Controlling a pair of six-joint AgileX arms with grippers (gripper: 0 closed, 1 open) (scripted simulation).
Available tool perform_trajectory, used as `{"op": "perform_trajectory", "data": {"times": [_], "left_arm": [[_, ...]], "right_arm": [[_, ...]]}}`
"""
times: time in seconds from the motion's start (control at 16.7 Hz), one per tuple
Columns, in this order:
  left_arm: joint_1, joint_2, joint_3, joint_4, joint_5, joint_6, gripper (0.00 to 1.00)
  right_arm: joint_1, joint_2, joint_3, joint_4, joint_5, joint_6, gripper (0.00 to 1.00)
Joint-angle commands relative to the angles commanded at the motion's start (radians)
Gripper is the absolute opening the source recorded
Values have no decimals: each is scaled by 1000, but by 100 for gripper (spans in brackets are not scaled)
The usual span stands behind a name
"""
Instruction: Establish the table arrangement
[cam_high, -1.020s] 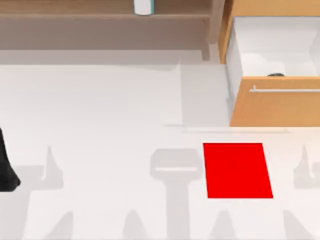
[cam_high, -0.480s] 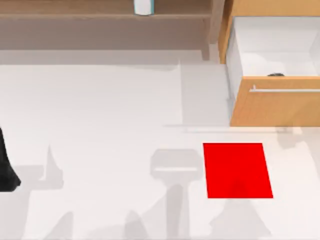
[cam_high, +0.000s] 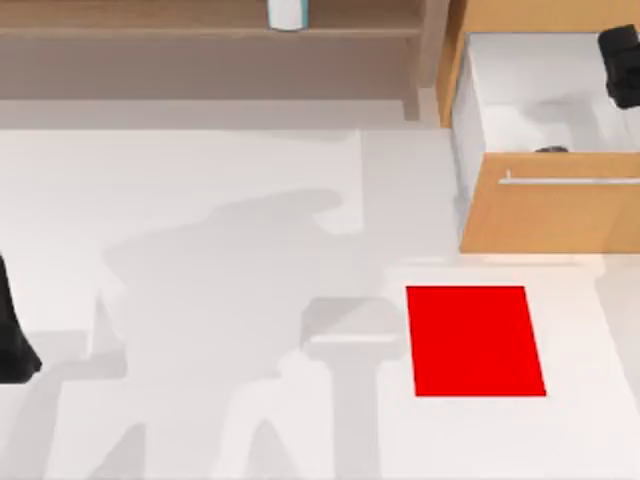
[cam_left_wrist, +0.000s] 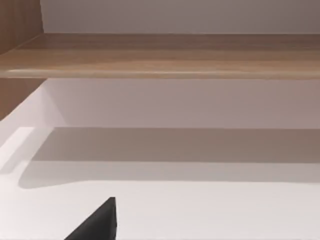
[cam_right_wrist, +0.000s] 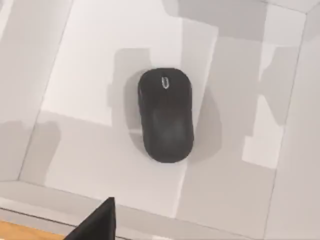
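The white table (cam_high: 200, 200) spreads across the top view, with a red mat (cam_high: 476, 340) lying flat at its right front. At the back right a wooden drawer (cam_high: 550, 215) stands pulled open. A black computer mouse (cam_right_wrist: 166, 115) lies on its white floor, and its edge peeks over the drawer front (cam_high: 551, 150). My right gripper (cam_high: 622, 68) hovers above the drawer's far right part, apart from the mouse. My left arm (cam_high: 12, 335) rests at the table's left edge.
A light wooden shelf (cam_high: 200, 30) runs along the back, with a small white and blue container (cam_high: 286, 12) standing on it. In the left wrist view the shelf board (cam_left_wrist: 160, 55) lies ahead, above bare table (cam_left_wrist: 210, 210).
My right arm has come into the top view at the upper right, over the open drawer. Large shadows now fall across the table's middle. The left arm has not moved.
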Motion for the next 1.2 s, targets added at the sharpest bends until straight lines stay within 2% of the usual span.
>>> {"op": "perform_trajectory", "data": {"times": [0.3, 0.54, 0.72, 1.2], "left_arm": [[0, 0, 0, 0, 0, 0, 100], [0, 0, 0, 0, 0, 0, 100], [0, 0, 0, 0, 0, 0, 100], [0, 0, 0, 0, 0, 0, 100]], "right_arm": [[20, 436, 389, -214, -1, -39, 100], [30, 647, 572, -330, -1, -59, 100], [32, 707, 625, -367, -2, -65, 100], [30, 709, 608, -348, -2, -67, 100]]}}
